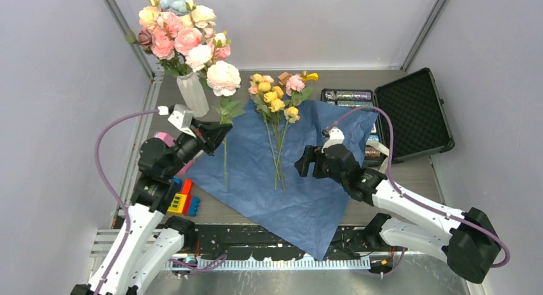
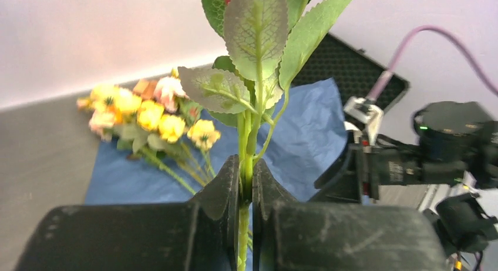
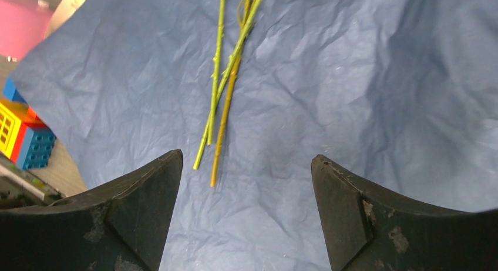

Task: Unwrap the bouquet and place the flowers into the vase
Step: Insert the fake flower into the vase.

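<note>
At far left, toy blocks (image 1: pixel 183 199) lay on the table beside the paper's edge. The left gripper (image 2: pixel 245 171) was clamped tight on a leafy stem (image 2: pixel 244 136), which carried a large pale bloom (image 1: pixel 223 77) at its top and rose beside the vase (image 1: pixel 193 93). The vase stood at the back left, filled with big pink, white and blue blooms. At centre, the flowers (image 1: pixel 275 98) lay loose on the unfolded blue paper (image 1: pixel 301 199), heads towards the back wall and thin stems pointing forward. The right gripper (image 3: pixel 246 157) hovered over the paper just right of the stem ends, jaws wide and holding nothing. An open black case (image 1: pixel 416 112) sat at far right.
</note>
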Motion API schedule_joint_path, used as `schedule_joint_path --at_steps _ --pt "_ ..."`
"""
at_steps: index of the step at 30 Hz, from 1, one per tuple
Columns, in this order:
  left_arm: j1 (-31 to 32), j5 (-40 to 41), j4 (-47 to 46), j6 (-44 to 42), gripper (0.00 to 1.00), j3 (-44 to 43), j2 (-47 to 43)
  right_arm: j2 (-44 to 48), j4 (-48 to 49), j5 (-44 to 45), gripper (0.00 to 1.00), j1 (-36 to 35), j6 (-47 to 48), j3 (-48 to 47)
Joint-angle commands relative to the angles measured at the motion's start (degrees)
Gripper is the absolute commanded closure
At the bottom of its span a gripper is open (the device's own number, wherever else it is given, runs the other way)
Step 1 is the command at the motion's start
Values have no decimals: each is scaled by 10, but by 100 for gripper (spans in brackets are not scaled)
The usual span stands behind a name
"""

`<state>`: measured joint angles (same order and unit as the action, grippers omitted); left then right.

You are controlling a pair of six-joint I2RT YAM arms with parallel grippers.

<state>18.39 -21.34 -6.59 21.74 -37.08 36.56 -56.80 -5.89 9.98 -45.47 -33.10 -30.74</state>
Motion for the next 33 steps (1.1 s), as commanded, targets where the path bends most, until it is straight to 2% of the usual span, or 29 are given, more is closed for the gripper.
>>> schedule_joint_path --at_steps 1,6,13,21,25,30,33 --pt "2 -94 126 -87 100 -106 -3 26 -3 17 14 29 -7 -9" --pt "2 -84 156 -119 100 -193 13 28 -16 23 14 41 -6 -32" --pt "2 -1 148 -212 100 -307 81 35 -37 60 12 46 10 -67" --pt "-16 103 3 -311 100 -329 129 62 -57 96 8 65 27 -86" --pt "-82 85 -97 -278 100 -326 160 81 -59 99 7 77 25 -81" --pt "-203 21 -234 -155 100 -322 223 97 -68 97 7 81 25 -75" --pt "-225 21 -295 -129 100 -320 245 106 -73 97 7 83 27 -74"
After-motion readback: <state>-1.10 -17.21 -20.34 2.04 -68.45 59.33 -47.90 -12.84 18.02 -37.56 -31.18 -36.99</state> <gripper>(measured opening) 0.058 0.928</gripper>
